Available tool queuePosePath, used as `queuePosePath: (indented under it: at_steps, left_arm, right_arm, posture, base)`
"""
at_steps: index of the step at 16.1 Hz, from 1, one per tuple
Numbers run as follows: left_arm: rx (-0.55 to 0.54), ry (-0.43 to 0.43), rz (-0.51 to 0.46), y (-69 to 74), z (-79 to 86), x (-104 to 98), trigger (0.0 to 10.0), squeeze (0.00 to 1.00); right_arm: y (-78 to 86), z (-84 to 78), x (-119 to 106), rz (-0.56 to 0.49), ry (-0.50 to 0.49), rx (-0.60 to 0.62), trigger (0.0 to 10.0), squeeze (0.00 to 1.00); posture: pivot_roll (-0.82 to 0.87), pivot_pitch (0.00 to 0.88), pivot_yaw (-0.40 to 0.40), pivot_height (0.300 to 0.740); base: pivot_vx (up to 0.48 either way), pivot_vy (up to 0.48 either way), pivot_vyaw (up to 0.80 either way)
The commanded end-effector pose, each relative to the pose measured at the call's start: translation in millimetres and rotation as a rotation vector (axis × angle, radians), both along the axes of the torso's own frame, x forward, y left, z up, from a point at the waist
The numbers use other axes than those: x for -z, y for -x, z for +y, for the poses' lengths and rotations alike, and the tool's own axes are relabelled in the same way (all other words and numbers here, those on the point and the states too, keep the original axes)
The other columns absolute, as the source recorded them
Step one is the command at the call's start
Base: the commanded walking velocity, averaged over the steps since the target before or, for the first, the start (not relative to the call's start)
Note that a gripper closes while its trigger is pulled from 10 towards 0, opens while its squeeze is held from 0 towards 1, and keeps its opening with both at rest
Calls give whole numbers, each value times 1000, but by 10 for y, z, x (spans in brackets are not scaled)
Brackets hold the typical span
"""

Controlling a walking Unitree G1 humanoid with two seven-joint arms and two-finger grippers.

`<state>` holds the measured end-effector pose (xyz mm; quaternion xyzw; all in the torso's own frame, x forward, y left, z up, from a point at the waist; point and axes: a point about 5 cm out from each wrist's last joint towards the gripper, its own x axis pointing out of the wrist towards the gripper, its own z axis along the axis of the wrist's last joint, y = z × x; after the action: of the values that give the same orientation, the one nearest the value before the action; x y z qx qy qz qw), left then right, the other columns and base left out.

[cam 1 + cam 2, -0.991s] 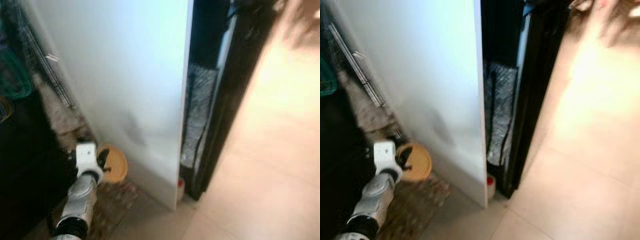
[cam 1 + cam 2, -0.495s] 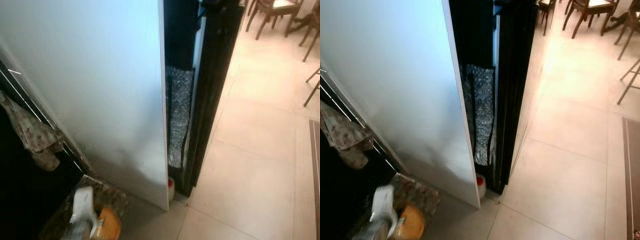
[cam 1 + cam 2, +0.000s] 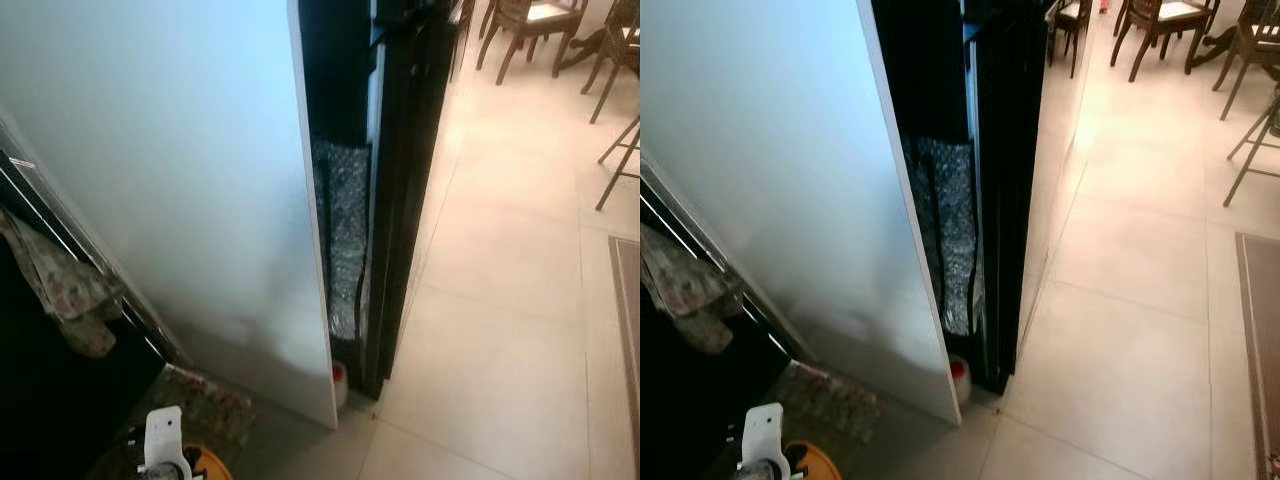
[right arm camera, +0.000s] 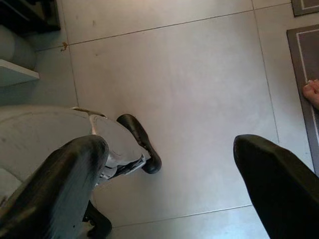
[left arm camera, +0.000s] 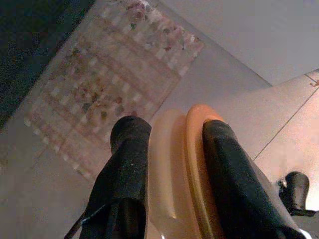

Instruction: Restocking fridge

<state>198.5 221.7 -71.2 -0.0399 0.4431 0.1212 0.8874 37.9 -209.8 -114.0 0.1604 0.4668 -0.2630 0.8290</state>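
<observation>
Head views: we stand beside the tall white side panel of the fridge (image 3: 190, 200), w/ its black door (image 3: 1005, 150) shut and a narrow dark gap between the two. A small red-capped white bottle (image 3: 958, 377) sits on the floor at the foot of the gap. The left hand (image 5: 172, 167) hangs low at our left, its two black fingers (image 5: 127, 164) pinched on the round orange lidded plastic container (image 5: 174, 174), i.e. the item to restock. We judge it is carried low and close to the body for transport, since the door is not yet open to load. Left wrist view adds the grip itself and a patterned floor mat (image 5: 109, 79) beneath, which the head views barely catch. Right wrist view: the right hand (image 4: 172, 164) is spread wide, holding nothing, over pale floor tiles (image 4: 174, 74); probably kept free for the door. Head views alone show wooden dining chairs (image 3: 1160, 35) far off and a patterned cloth (image 3: 65, 290) hanging at left
</observation>
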Motion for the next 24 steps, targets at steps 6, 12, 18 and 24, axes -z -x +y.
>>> queuePosePath:
  at_steps: [6, 12, 18, 24]
  left_arm:
    - [-34, -7, 44, 206, 119, 76, 10000, 0]
    - [-76, 14, 100, 452, 103, 186, 10000, 0]
    - [-129, 37, 134, 619, 86, 253, 10000, 0]
    - [-79, -9, 147, 561, 155, 218, 10000, 0]
  right_arm:
    - [-17, 6, 2, 10, 2, -57, 10000, 0]
    - [-31, -135, -27, 16, 47, -98, 10000, 0]
    - [-1202, -566, -407, -154, 172, -217, 10000, 0]
    - [-1268, -477, -496, -315, 241, -236, 10000, 0]
  posture:
    - [-148, 0, 64, 740]
    - [-147, 0, -10, 740]
    - [-133, 0, -92, 740]
    - [-148, 0, -32, 740]
  base:
    - [383, 0, 0]
    - [0, 0, 0]
    - [0, 0, 0]
    - [0, 0, 0]
